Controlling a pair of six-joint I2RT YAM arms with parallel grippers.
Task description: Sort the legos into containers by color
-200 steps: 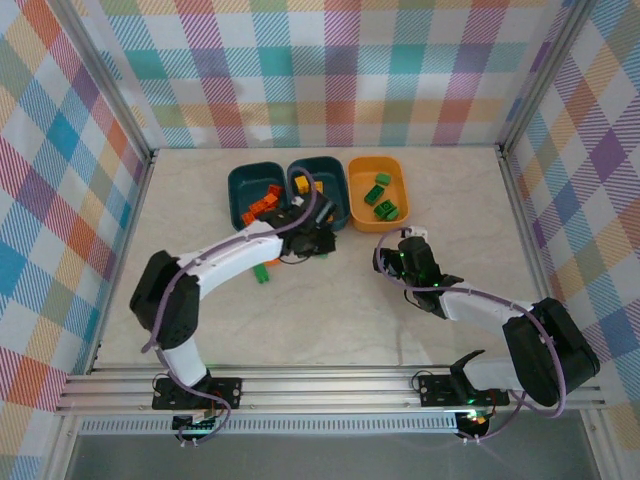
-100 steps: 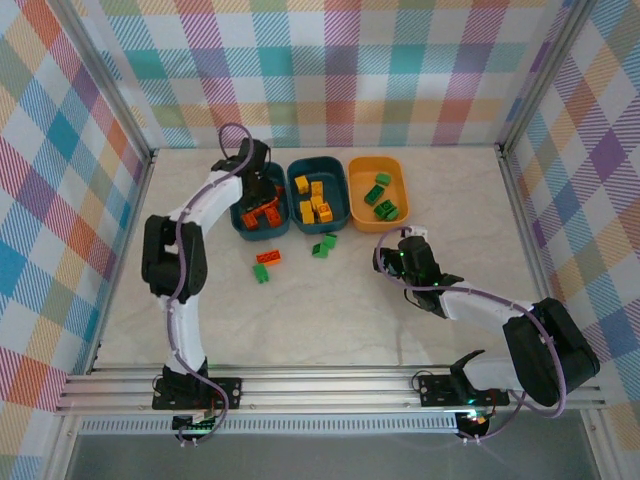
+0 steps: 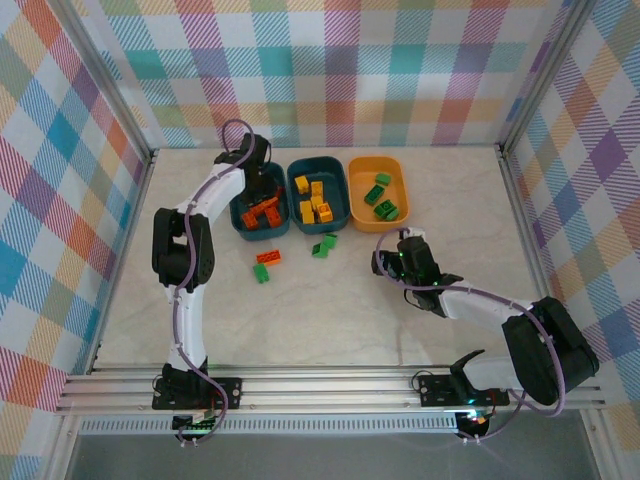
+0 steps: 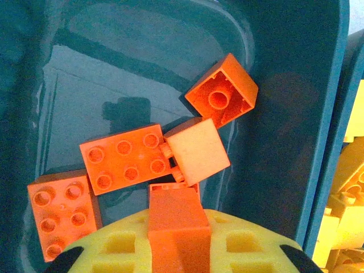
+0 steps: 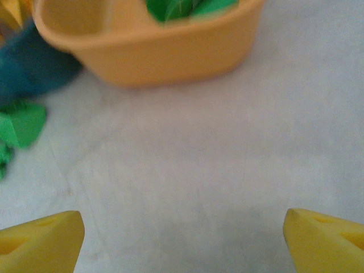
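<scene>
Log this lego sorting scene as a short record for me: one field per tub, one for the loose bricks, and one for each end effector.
left teal tub: orange bricks
middle teal tub: yellow bricks
orange-yellow tub: green bricks
loose on table: loose orange brick, loose green brick beside it, more green pieces near the middle teal tub
left end effector: over the left teal tub, small orange brick between its fingers, grip unclear
right end effector: open, nothing between its fingers, near the orange-yellow tub
</scene>
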